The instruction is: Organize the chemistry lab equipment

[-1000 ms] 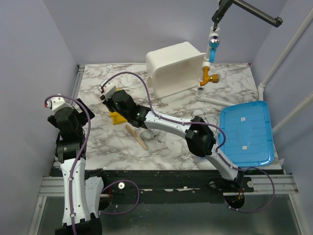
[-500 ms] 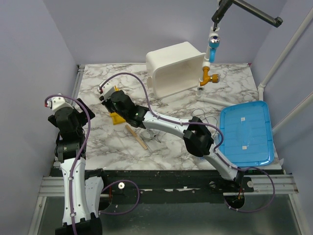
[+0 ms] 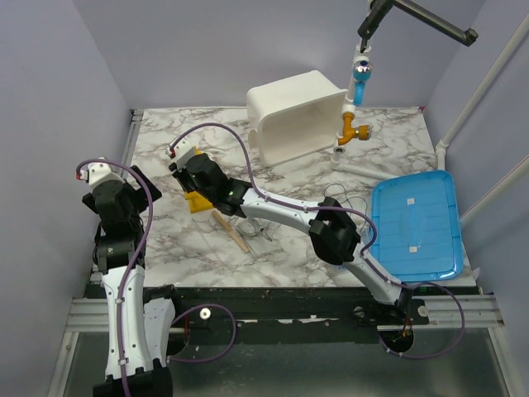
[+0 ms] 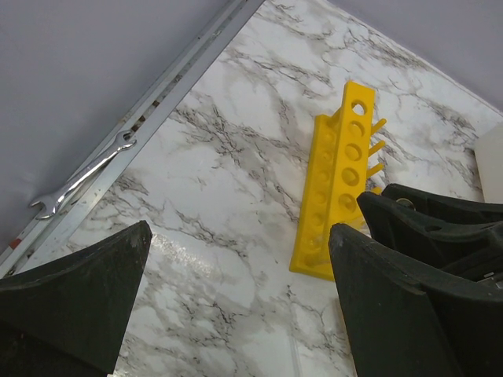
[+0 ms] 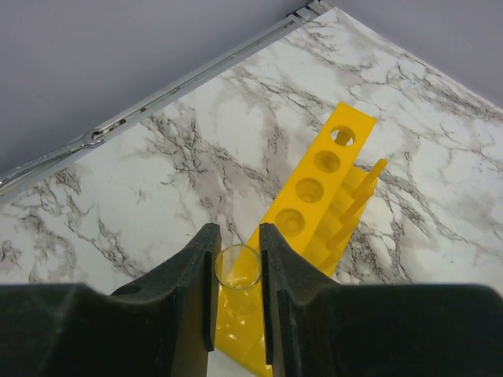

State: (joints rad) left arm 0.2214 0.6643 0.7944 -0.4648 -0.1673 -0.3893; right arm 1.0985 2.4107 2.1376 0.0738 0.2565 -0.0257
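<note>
Top external view, far left: the left hand [image 4: 240, 259] hung over the desk [image 3: 165, 240] with its jaws spread wide, grasping nothing, just watching. A little to the right, there was the action. The right arm had stretched across and the right hand [image 5: 237, 243] was clenched on a clear glass tube [image 5: 237, 271], mouth upward, pinched between both fingers directly above the near end of the yellow rack [image 5: 314, 188]. Four open holes showed beyond it in the right wrist view. Whether the tube's foot was lined up with a hole, I could not tell, as the fingers hid it.

My read was that this was the seating step, and it wanted patience: keep the tube upright, centre it over a hole, lower straight, and let go only once the rack carries it. Any sideways push could shove that light rack.

Further right, the wooden stick [image 3: 231, 231] and metal tongs [image 3: 261, 231] lay on the desk, awaiting their turn.
</note>
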